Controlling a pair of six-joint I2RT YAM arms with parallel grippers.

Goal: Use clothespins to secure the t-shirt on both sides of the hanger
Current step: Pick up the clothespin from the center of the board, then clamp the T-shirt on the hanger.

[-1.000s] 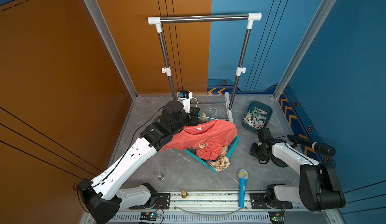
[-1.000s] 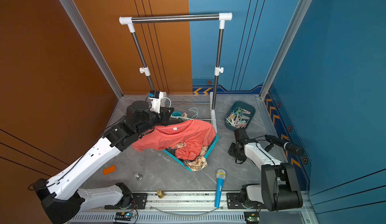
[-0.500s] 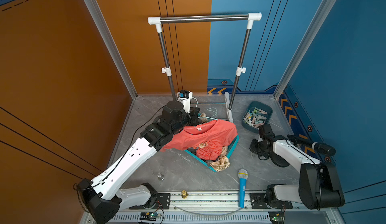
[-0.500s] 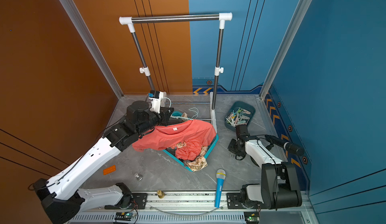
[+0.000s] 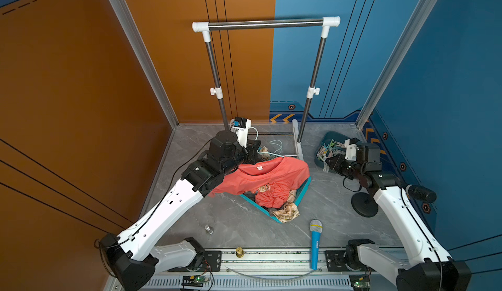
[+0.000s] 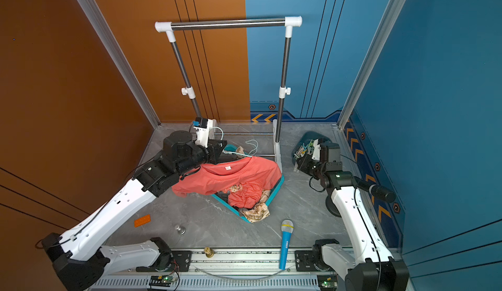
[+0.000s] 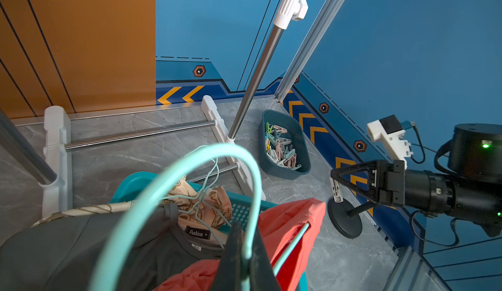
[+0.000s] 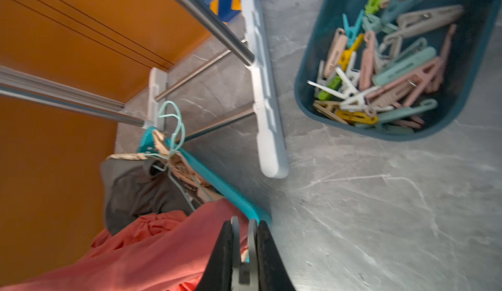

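Pickup looks done: right gripper (image 8: pixel 244 228) has closed on a grey clothespin (image 8: pixel 252 238) and risen beside the bin (image 8: pixel 300 91); left gripper (image 7: pixel 244 251) pinches the teal hanger (image 7: pixel 173 172) carrying the coral t-shirt (image 5: pixel 271 175), ready for clipping.

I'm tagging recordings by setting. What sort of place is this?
Likely a robot test cell staged as a laundry corner: a garment rack, a bin of clothespins, and painted panel walls.

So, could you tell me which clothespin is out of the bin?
The grey clothespin pinched in the right claw; every other one lies in the dark teal bin.
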